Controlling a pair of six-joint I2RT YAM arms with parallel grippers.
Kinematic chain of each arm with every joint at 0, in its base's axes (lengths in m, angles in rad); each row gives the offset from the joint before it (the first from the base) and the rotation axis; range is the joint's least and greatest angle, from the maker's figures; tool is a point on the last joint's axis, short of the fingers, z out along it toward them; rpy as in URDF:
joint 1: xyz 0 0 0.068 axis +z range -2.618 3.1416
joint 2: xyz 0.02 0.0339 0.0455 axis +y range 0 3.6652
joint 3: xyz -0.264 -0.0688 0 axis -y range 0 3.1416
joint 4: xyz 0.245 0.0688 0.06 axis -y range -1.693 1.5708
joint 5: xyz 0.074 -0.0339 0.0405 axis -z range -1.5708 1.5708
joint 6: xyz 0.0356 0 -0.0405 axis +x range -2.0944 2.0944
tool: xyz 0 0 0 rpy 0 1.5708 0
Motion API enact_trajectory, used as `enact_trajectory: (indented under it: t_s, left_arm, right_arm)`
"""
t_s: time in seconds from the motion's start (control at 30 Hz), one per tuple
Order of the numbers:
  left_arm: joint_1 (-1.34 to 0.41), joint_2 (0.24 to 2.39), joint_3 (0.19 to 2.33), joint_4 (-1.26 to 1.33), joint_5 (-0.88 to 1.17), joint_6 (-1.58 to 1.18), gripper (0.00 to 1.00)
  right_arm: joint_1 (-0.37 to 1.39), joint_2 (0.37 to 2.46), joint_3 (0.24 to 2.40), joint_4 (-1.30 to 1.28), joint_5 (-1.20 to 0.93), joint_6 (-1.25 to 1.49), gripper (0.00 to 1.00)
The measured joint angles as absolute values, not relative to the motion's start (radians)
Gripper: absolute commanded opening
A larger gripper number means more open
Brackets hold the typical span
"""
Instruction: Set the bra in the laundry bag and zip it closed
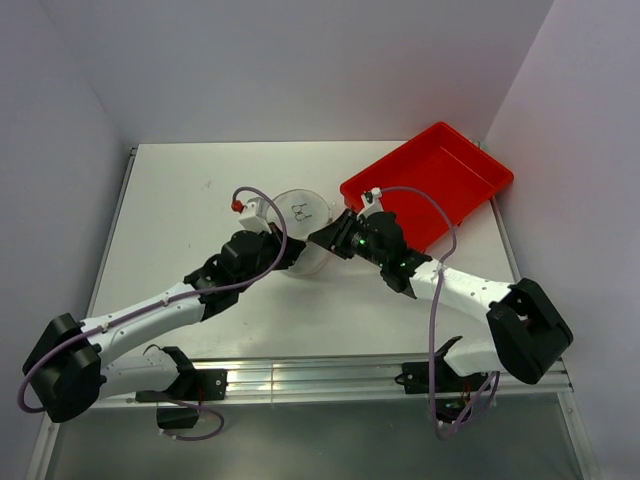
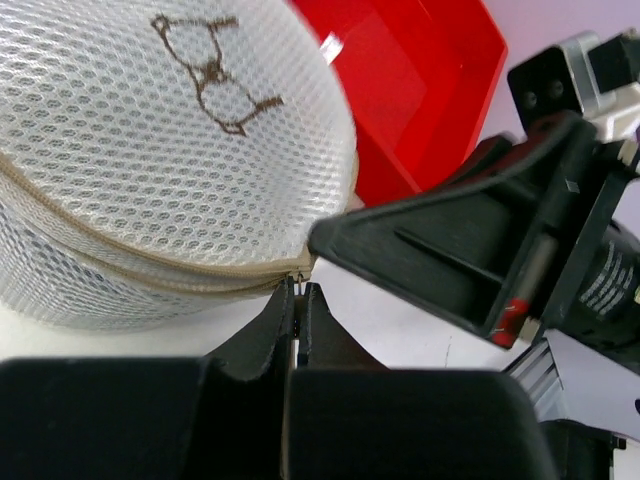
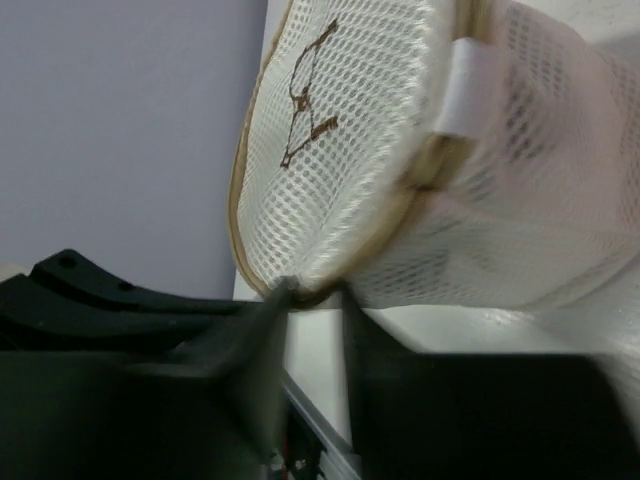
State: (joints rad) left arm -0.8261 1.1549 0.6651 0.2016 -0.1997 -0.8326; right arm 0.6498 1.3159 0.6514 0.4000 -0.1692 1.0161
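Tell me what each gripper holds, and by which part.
The left gripper pinches the laundry bag at its zip end. The right gripper straddles the bag's rim; grip unclear.

No legible text anywhere. Only sign is a brown line-drawn pictogram [image 2: 212, 75] on the flat lid of the laundry bag [image 2: 100, 200], with no letters. The black motor housing [image 2: 608, 285] carries tiny white print, too small to read.

Jaws pressed together against the laundry bag [image 2: 130, 130] zip [image 2: 150, 262].
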Motion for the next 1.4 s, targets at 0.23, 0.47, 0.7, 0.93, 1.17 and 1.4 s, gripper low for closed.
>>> enact_trajectory:
  t_s: [0.23,0.47,0.7,0.93,1.17,1.4]
  left_arm:
    - [-0.826,1.089,0.614,0.190,-0.225,-0.818,0.00]
    - [-0.826,0.891,0.524,0.101,-0.328,-0.801,0.00]
    - [-0.826,0.860,0.510,0.072,-0.363,-0.801,0.00]
    - [-0.827,0.971,0.538,0.096,-0.315,-0.801,0.00]
    - [-0.829,0.991,0.550,0.143,-0.277,-0.805,0.00]
    - [-0.829,0.991,0.550,0.141,-0.267,-0.805,0.00]
  right_arm:
    - [0.643,1.349,0.690,0.392,-0.172,1.017,0.00]
    - [0.496,1.526,0.951,0.250,-0.334,0.885,0.00]
    - [0.491,1.645,1.131,0.078,-0.394,0.758,0.64]
    - [0.570,1.437,0.891,0.113,-0.281,0.770,0.66]
    - [0.681,1.385,0.815,0.216,-0.280,0.863,0.45]
    - [0.680,1.431,0.822,0.245,-0.260,0.904,0.00]
